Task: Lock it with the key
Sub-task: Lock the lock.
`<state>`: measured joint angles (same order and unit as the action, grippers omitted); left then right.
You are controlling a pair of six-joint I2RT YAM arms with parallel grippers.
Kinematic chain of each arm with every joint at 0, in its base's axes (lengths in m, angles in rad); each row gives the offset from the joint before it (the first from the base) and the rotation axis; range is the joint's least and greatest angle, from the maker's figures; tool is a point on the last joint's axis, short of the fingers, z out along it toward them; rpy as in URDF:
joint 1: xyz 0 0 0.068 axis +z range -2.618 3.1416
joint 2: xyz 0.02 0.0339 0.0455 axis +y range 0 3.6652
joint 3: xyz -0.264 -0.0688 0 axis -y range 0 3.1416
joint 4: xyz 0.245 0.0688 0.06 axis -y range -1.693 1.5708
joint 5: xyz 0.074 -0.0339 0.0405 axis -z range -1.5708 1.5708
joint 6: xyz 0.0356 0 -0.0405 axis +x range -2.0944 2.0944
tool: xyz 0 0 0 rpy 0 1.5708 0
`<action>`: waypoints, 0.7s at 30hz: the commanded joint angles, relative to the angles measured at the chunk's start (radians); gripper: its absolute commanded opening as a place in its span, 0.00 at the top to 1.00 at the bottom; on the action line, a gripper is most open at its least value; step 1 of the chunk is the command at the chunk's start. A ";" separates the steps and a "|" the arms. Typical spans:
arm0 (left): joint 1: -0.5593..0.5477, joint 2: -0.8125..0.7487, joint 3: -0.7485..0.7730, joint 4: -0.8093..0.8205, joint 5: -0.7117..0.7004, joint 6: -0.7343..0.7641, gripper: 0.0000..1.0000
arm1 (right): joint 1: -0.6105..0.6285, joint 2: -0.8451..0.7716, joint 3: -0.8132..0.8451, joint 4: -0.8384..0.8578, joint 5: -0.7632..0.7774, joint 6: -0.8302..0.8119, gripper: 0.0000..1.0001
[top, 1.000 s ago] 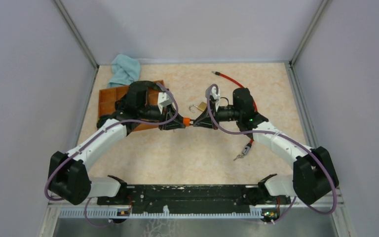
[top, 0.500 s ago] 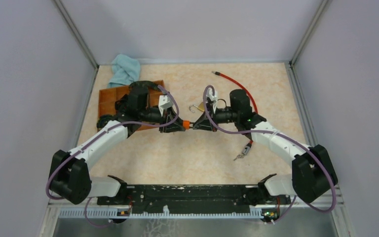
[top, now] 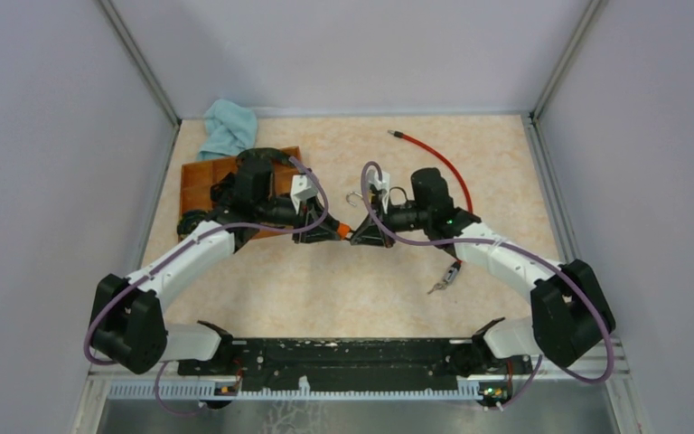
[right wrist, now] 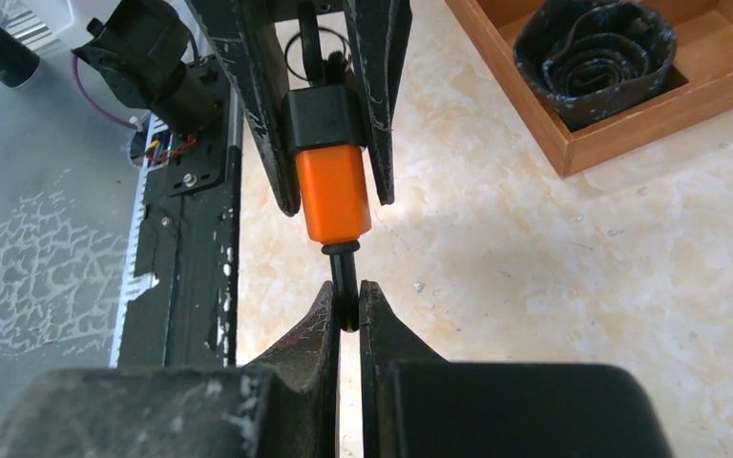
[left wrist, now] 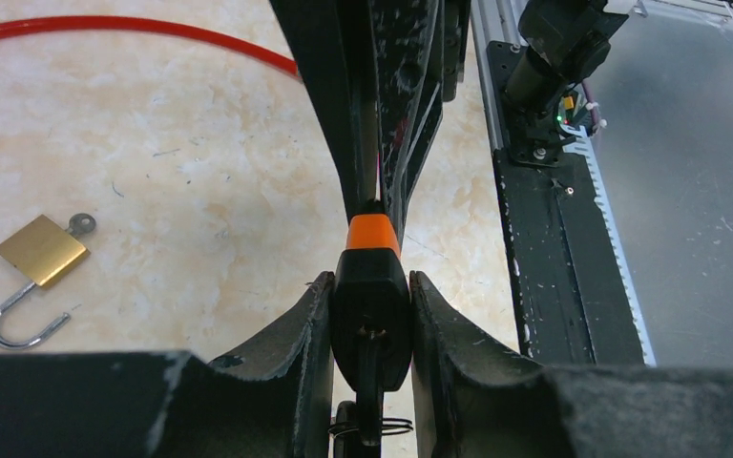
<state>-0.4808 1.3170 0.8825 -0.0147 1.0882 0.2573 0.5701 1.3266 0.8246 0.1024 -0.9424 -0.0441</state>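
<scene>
My left gripper [top: 332,227] is shut on the black body of a black-and-orange piece [left wrist: 372,315], which has a wire ring at its rear. A thin black stem [right wrist: 345,277] sticks out of its orange end [right wrist: 332,196]. My right gripper [right wrist: 345,301] is shut on that stem, tip to tip with the left gripper [left wrist: 370,286] above the table's middle. A brass padlock [left wrist: 40,250] with its shackle open lies on the table just behind them; in the top view only its shackle [top: 353,197] shows clearly. A small key [top: 437,286] lies on the table nearer the right arm.
A red cable [top: 443,167] curves across the back right of the table. A wooden tray [top: 201,181] holding a black tape roll [right wrist: 596,52] sits under the left arm. A blue cloth [top: 229,127] lies at the back left corner. A black rail [top: 343,362] runs along the near edge.
Both grippers have shifted a little towards the near edge, still joined on the black-and-orange piece. The padlock's brass body is now mostly hidden by the right wrist.
</scene>
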 commanded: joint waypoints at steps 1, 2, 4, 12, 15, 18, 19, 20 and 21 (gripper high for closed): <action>-0.100 0.021 -0.001 0.189 0.004 0.030 1.00 | 0.140 0.005 0.087 0.224 -0.137 0.049 1.00; -0.102 0.020 -0.006 0.189 0.003 0.037 1.00 | 0.140 0.004 0.091 0.224 -0.137 0.052 1.00; -0.103 0.017 -0.018 0.189 0.000 0.044 1.00 | 0.140 0.001 0.095 0.221 -0.136 0.053 1.00; -0.099 -0.018 -0.049 0.108 -0.031 0.121 1.00 | 0.104 -0.048 0.092 0.127 -0.114 -0.023 1.00; -0.090 -0.031 -0.058 0.086 -0.045 0.129 1.00 | 0.062 -0.081 0.065 0.137 -0.117 -0.023 1.00; -0.083 -0.036 -0.067 0.085 -0.051 0.129 1.00 | 0.023 -0.112 0.048 0.138 -0.124 -0.022 1.00; -0.081 -0.035 -0.068 0.085 -0.050 0.129 1.00 | 0.016 -0.120 0.044 0.138 -0.126 -0.021 1.00; -0.080 -0.035 -0.068 0.084 -0.050 0.129 1.00 | 0.011 -0.127 0.044 0.134 -0.130 -0.023 1.00; -0.079 -0.033 -0.066 0.084 -0.050 0.127 1.00 | 0.007 -0.132 0.043 0.129 -0.134 -0.023 1.00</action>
<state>-0.5308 1.2671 0.8474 0.0746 1.0725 0.3115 0.5846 1.2964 0.8242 0.0139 -0.9363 -0.1032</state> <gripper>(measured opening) 0.356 0.033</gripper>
